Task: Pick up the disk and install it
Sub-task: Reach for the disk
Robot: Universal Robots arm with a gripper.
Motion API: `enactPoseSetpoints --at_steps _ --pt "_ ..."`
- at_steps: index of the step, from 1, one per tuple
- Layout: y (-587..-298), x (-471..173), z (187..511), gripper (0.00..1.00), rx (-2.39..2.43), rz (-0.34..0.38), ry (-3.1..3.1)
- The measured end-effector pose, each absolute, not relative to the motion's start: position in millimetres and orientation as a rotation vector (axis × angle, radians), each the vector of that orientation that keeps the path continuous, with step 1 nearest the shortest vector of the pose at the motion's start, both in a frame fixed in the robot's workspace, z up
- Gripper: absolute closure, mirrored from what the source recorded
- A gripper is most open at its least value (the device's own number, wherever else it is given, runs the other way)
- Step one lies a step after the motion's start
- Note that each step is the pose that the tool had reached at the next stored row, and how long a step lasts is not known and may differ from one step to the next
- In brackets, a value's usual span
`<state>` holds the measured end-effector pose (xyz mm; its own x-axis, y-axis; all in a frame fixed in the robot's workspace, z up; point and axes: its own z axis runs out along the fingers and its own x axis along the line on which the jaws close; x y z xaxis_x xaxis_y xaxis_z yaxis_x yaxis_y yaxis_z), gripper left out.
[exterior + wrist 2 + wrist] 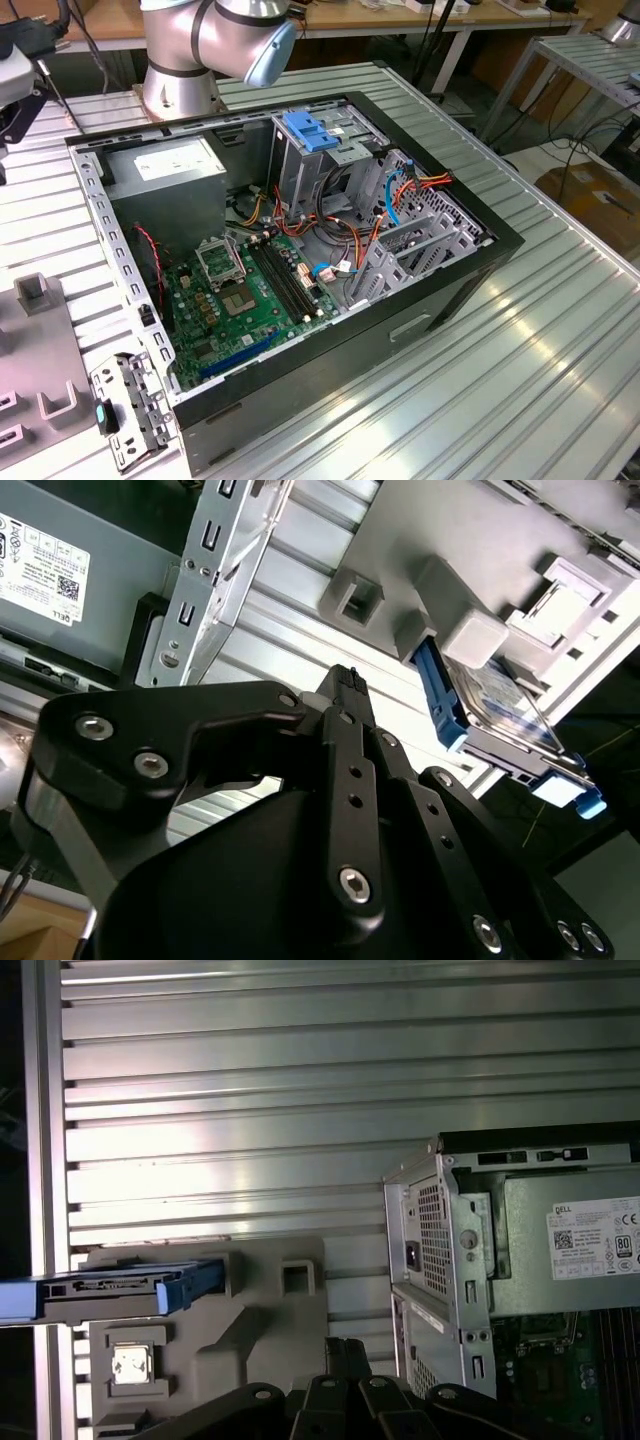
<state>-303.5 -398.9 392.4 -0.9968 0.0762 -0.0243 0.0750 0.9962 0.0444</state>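
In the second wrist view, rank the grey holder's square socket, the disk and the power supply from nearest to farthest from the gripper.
1. Square socket, just ahead of the gripper.
2. Disk, held in the grey holder, further off to one side.
3. Power supply, farthest, on the opposite side.

My gripper [347, 685] is matt black, with small silver screw heads. The disk [495, 715] has a dark body inside a bright blue carrier. The holder [470, 530] is pale grey. The table [520, 360] is silver, with long parallel grooves. The computer case [400, 325] is black outside. Its board [240, 300] is green, its latch [308, 132] is light blue, and its cables [345, 240] are orange, red and yellow.
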Motion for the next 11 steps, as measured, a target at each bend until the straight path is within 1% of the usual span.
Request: enactPoseSetpoints --at_steps 11 --pt "-399 -315 392 0.89 0.118 0.068 3.113"
